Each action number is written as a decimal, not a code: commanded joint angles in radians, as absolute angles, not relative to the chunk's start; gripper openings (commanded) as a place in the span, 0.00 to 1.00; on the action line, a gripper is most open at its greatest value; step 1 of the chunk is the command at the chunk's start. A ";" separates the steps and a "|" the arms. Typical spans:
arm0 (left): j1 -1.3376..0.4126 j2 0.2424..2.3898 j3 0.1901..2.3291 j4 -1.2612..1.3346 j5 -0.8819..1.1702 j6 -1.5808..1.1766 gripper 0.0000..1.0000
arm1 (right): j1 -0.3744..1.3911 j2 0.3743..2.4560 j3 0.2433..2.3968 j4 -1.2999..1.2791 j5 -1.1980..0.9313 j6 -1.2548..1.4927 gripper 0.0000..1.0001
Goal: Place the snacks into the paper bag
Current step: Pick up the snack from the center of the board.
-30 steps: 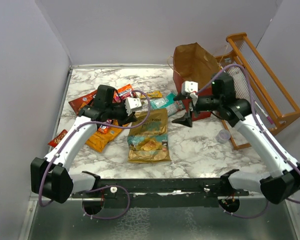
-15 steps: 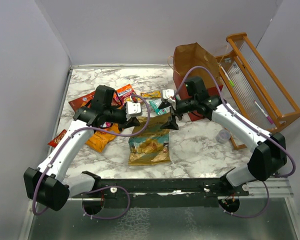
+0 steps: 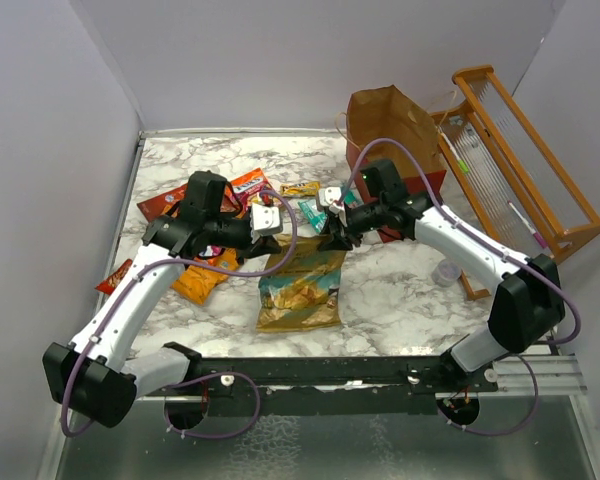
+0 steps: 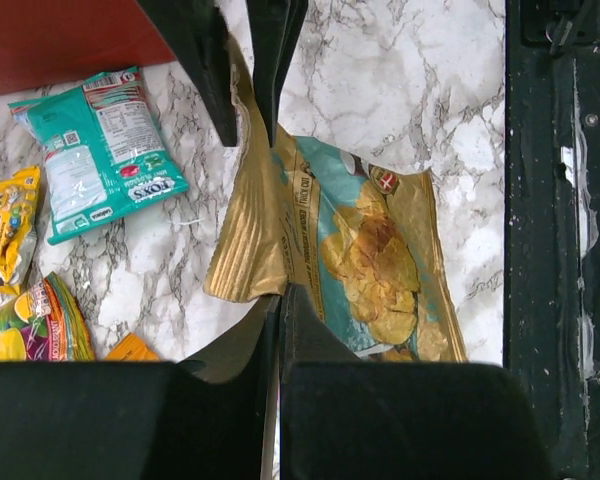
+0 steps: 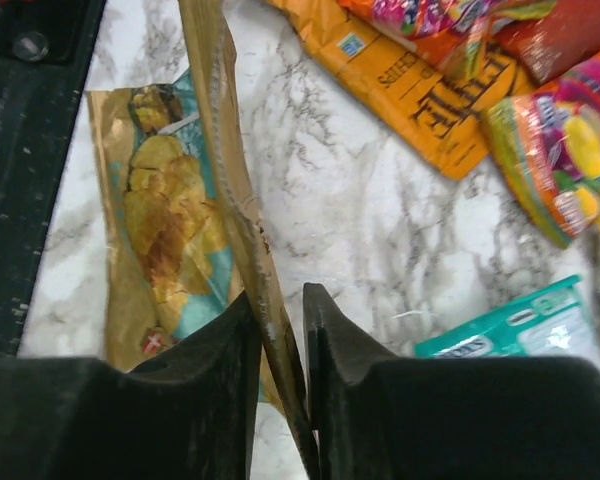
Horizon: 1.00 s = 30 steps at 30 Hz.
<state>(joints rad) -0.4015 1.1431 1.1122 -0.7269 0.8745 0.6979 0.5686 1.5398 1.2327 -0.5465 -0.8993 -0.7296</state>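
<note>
Tan chip bag point(image 4: 370, 250) top seam pinched in L claw point(image 4: 280, 302) & R claw point(image 5: 280, 298).

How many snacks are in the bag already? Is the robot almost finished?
Not nearly. No snack shows inside the paper bag, though its bottom is hidden. The left gripper and right gripper both pinch the top edge of the big chip bag. The teal pouch, orange packet and the other packets lie on the table, waiting.
</note>
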 commanded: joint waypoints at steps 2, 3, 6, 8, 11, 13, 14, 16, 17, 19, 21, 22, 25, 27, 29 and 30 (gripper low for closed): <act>-0.399 1.100 1.119 -0.695 0.920 0.689 0.00 | 0.574 1.551 1.245 -0.647 -0.957 -0.731 0.09; -0.396 1.096 1.119 -0.695 0.912 0.689 0.00 | 0.573 1.542 1.253 -0.662 -0.965 -0.727 0.05; -0.379 1.081 1.120 -0.690 0.887 0.688 0.00 | 0.574 1.493 1.274 -0.682 -0.997 -0.688 0.01; -0.363 1.072 1.117 -0.675 0.856 0.671 0.05 | 0.574 1.458 1.290 -0.678 -1.003 -0.619 0.01; -0.336 1.067 1.129 -0.656 0.802 0.638 0.23 | 0.573 1.445 1.340 -0.727 -1.005 -0.553 0.01; -0.314 1.061 1.149 -0.658 0.766 0.630 0.29 | 0.571 1.442 1.374 -0.774 -1.006 -0.528 0.01; -0.302 1.060 1.162 -0.658 0.749 0.624 0.31 | 0.573 1.436 1.385 -0.789 -1.003 -0.512 0.01; -0.279 1.058 1.193 -0.661 0.706 0.610 0.33 | 0.572 1.416 1.399 -0.800 -0.994 -0.473 0.01; -0.267 1.057 1.207 -0.662 0.682 0.599 0.33 | 0.572 1.401 1.403 -0.795 -0.983 -0.451 0.01; -0.244 1.059 1.233 -0.658 0.635 0.580 0.35 | 0.572 1.378 1.416 -0.790 -0.957 -0.406 0.01; -0.219 1.060 1.252 -0.645 0.583 0.552 0.37 | 0.572 1.358 1.439 -0.794 -0.930 -0.372 0.01; -0.207 1.063 1.260 -0.636 0.560 0.540 0.38 | 0.572 1.347 1.453 -0.794 -0.921 -0.359 0.01; -0.171 1.067 1.266 -0.597 0.501 0.498 0.43 | 0.570 1.313 1.495 -0.796 -0.905 -0.325 0.01; -0.151 1.070 1.260 -0.566 0.464 0.468 0.51 | 0.562 1.298 1.532 -0.801 -0.881 -0.305 0.01; -0.139 1.071 1.248 -0.543 0.426 0.440 0.59 | 0.550 1.289 1.576 -0.807 -0.851 -0.282 0.01; -0.135 1.071 1.242 -0.534 0.407 0.429 0.64 | 0.542 1.284 1.598 -0.807 -0.837 -0.268 0.01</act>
